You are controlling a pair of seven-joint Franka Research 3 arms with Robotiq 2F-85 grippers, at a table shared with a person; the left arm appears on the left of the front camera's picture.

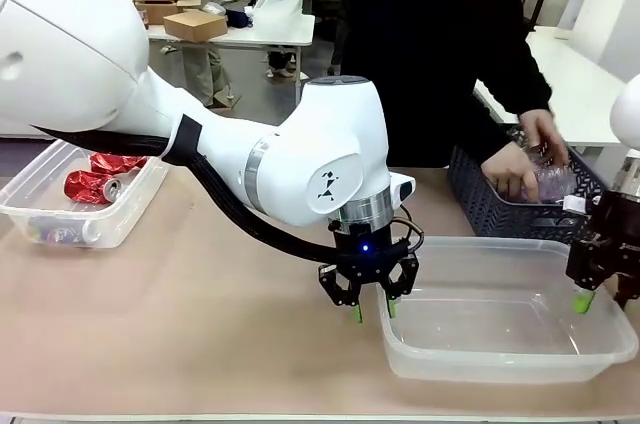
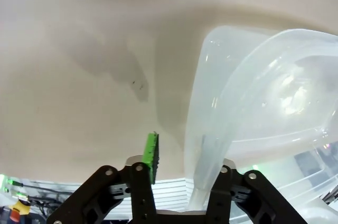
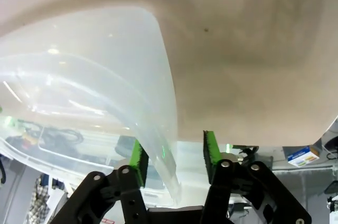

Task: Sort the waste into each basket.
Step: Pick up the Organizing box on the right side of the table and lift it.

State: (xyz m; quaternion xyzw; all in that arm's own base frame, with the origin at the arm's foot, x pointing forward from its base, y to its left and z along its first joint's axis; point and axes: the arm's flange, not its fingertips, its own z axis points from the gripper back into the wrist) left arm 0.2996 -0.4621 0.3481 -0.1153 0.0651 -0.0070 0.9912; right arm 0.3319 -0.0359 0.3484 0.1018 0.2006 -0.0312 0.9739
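My left gripper (image 1: 373,310) and right gripper (image 1: 603,299), both spread, straddle opposite rims of the lower-right tub (image 1: 470,372). Red cans (image 1: 92,185) at middle left: print unreadable.

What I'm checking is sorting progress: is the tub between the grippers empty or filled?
Empty: the tub shows a bare floor in the front view, nothing inside.

The clear tub (image 2: 208,166) veils 1 finger of the left gripper (image 2: 178,155).

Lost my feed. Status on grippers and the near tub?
Left gripper open, astride near tub's left wall. Right gripper open, astride right wall. Red cans in far tub. Person's hands in dark basket.
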